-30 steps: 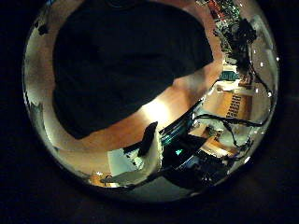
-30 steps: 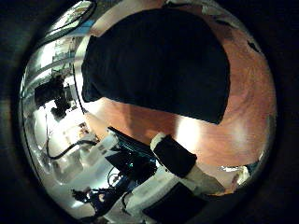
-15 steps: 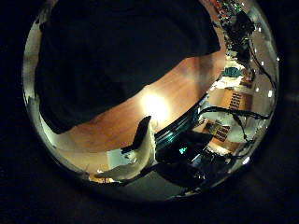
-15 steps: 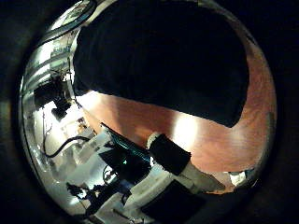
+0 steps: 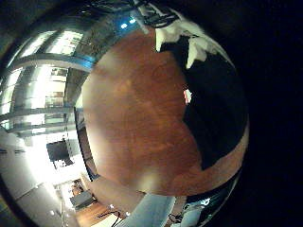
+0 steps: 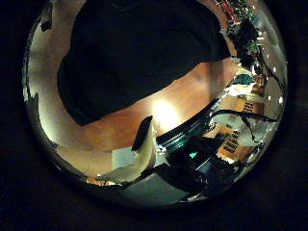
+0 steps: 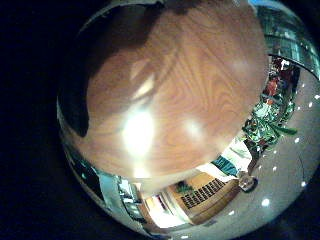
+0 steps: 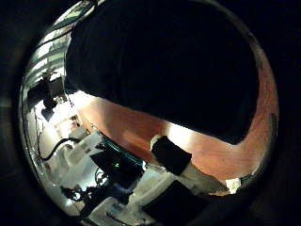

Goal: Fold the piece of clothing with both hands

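Observation:
A dark piece of clothing [image 6: 135, 58] lies flat on the wooden table [image 6: 144, 120]. In the left little finger side palm view the clothing [image 5: 213, 113] lies under the left hand's fingertips [image 5: 175, 38]. In the right thumb side palm view the clothing [image 8: 169, 66] fills the picture and is close; the right hand's thumb [image 8: 179, 155] is over the bare table [image 8: 198, 141]. Neither hand holds any cloth.
The right little finger side palm view shows mostly bare table [image 7: 170, 100], with the clothing's edge [image 7: 75, 100] at one side. The table edge and room furniture [image 6: 226, 144] lie beyond the hands.
The clothing has grown larger in the right thumb side palm view, so that hand has come closer to it. The left palm view has shifted a little over the cloth edge.

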Controlling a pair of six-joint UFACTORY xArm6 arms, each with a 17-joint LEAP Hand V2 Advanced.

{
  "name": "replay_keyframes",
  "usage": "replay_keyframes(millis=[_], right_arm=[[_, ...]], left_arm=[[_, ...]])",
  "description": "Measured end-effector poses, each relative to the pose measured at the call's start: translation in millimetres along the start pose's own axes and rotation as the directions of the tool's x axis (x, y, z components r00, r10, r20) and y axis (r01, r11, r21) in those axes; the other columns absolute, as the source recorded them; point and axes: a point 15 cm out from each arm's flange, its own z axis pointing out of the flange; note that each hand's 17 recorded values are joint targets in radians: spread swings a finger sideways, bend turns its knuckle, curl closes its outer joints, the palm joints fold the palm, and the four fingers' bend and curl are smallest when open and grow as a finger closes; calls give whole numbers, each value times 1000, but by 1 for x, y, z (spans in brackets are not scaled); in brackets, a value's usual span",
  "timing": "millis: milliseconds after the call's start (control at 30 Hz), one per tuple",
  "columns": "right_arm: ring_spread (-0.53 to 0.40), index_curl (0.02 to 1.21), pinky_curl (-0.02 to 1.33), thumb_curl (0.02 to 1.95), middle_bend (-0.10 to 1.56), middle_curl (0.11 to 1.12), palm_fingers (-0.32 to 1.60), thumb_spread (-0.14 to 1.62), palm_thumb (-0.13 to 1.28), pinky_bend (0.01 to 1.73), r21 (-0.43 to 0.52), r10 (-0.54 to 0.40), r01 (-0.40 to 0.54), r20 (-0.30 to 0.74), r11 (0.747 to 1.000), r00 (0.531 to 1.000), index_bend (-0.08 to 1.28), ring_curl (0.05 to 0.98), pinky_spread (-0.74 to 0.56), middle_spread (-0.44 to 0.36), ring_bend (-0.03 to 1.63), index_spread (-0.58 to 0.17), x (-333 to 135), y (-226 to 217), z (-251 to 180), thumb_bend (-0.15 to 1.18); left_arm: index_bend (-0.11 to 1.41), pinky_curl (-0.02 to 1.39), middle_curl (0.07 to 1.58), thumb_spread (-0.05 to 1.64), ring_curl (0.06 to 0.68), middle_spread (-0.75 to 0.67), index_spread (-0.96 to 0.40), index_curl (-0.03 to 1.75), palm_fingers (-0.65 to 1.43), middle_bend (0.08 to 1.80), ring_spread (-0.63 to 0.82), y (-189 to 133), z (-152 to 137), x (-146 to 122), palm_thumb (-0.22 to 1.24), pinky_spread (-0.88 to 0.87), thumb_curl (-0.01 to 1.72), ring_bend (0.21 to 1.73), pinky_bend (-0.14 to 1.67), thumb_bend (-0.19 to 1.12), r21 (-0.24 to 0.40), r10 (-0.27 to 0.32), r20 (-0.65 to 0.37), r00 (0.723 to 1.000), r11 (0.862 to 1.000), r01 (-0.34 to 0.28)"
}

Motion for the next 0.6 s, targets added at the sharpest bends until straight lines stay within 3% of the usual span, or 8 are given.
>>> replay_keyframes(millis=[200, 233, 267, 367, 400, 467, 600], right_arm=[[-91, 314, 274, 344, 380, 409, 494, 1074, 578, 417, -22, -6, 5, -30, 1000, 1000, 178, 285, 197, -92, 641, -323, 5, 0, 6, -7], [-132, 314, 266, 353, 428, 424, 640, 1067, 601, 431, -26, -7, 6, -34, 1000, 999, 182, 294, 144, -118, 702, -334, 5, 0, 7, -5], [-155, 317, 261, 357, 433, 428, 644, 1064, 612, 435, -30, -11, 10, -43, 999, 999, 178, 298, 109, -131, 723, -337, 5, 0, 7, -10], [-243, 333, 288, 381, 540, 474, 1122, 1044, 688, 643, -38, -12, 10, -55, 999, 998, 197, 335, -153, -187, 846, -375, 6, 1, 9, -2], [-255, 371, 325, 388, 593, 506, 1279, 1039, 706, 713, -38, -10, 8, -58, 999, 998, 244, 370, -238, -199, 889, -388, 8, 2, 9, -3], [-261, 432, 366, 402, 700, 557, 1368, 1030, 743, 790, -42, -8, 6, -57, 999, 998, 341, 414, -337, -208, 945, -410, 9, 3, 10, -4], [-254, 546, 436, 437, 855, 629, 1425, 1011, 837, 945, -42, 23, -25, -55, 999, 998, 576, 469, -378, -216, 1046, -415, 26, 11, 12, 6]], left_arm=[[159, 386, 332, 1037, 246, 236, -40, 320, 59, 191, 270, 3, -3, 25, 276, 347, 316, 711, 429, -26, 3, 40, -38, 998, 999, -40], [159, 385, 333, 1037, 245, 234, -40, 319, 59, 191, 270, 4, -3, 26, 276, 346, 316, 711, 429, -26, 4, 41, -42, 998, 999, -41], [162, 383, 333, 1037, 245, 233, -40, 319, 60, 190, 270, 4, -3, 27, 276, 346, 316, 710, 429, -26, 4, 43, -44, 998, 999, -43], [161, 379, 332, 1037, 245, 232, -41, 318, 62, 189, 263, 3, -3, 31, 276, 340, 316, 712, 430, -26, 6, 43, -62, 997, 999, -42], [160, 378, 333, 1037, 244, 231, -41, 316, 66, 189, 261, 3, -3, 34, 276, 340, 316, 709, 438, -26, 7, 43, -71, 997, 999, -42], [161, 376, 333, 1037, 244, 228, -41, 315, 66, 189, 260, 6, -2, 41, 276, 339, 316, 708, 441, -26, 0, 51, -93, 994, 999, -51], [161, 372, 335, 1037, 244, 220, -41, 314, 71, 190, 260, 9, -1, 48, 277, 337, 316, 711, 441, -26, -9, 55, -119, 991, 998, -57]])
